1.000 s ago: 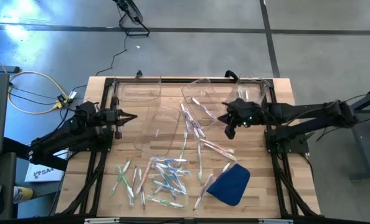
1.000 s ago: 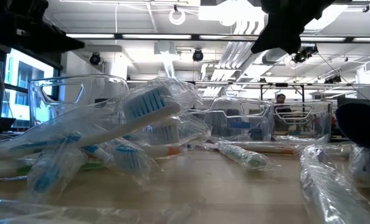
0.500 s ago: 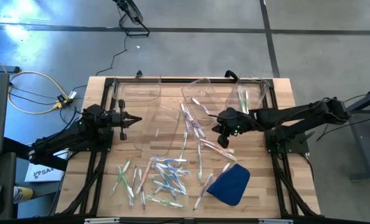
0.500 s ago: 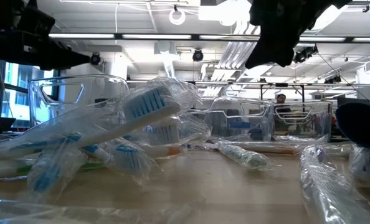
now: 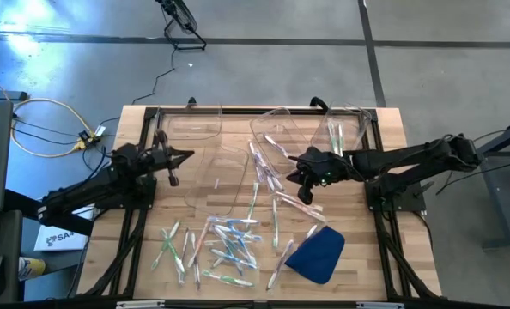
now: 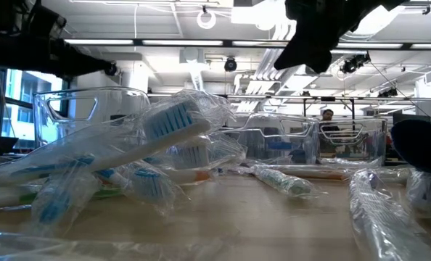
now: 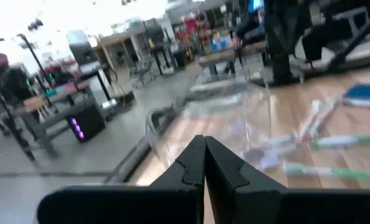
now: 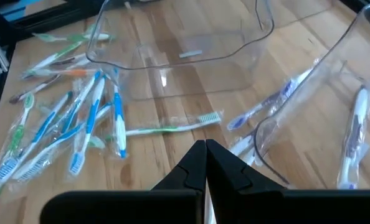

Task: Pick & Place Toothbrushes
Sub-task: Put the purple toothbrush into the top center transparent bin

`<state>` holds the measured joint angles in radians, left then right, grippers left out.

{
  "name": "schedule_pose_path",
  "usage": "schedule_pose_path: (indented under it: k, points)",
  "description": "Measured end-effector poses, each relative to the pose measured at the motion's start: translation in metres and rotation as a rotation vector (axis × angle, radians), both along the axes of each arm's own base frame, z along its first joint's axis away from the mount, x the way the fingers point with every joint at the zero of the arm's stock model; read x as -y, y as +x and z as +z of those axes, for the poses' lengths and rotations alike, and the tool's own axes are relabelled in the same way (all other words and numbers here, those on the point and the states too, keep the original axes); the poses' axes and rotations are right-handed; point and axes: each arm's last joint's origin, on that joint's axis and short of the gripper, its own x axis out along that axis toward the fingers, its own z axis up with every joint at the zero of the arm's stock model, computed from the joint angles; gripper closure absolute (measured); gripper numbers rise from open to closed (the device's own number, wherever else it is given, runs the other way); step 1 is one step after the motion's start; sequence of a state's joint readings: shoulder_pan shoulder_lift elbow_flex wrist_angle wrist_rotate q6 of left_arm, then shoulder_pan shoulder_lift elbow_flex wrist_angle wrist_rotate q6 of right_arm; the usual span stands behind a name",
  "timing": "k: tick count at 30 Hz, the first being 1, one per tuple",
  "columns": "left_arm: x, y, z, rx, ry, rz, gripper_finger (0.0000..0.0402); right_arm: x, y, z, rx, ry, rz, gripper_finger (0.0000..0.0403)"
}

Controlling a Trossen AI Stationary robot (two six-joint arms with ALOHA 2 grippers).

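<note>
You will find the toothbrushes (image 5: 225, 245) scattered in their clear wrappers across the near half of the worktop (image 5: 135, 270), with a loose line of them running up toward the clear bins (image 5: 225, 176); a few lie inside the far right bin (image 5: 345, 129) (one more rests in the tilted bin beside it). A blue cloth (image 5: 317, 254) lies just beside the near-right brushes. The right tool (image 5: 300, 167) hangs above the middle of the worktop, over that line of brushes, fingers clenched together and gripping nothing. The left tool (image 5: 182, 156) hangs at the left side, near the middle bin, likewise clenched and empty. A person shows in the room beyond the worktop in the low view.
</note>
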<state>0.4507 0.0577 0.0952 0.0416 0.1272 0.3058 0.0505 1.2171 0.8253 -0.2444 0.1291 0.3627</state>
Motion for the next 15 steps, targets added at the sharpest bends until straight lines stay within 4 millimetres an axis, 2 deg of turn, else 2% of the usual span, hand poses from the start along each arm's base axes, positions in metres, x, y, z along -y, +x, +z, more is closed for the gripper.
schedule_pose_path:
  k: [6,11,15]
  points:
    - [-0.003,0.007,0.019,0.059,0.031,-0.021,0.0401,0.002,0.001,0.001,0.018,-0.002,-0.010,0.0401]
    - [-0.007,0.019,0.020,-0.021,-0.016,-0.035,0.0401,0.002,0.001,0.001,0.017,-0.001,-0.008,0.0401]
    - [0.002,0.034,0.019,-0.053,-0.013,-0.137,0.0401,0.001,0.001,0.001,0.016,0.004,0.001,0.0401]
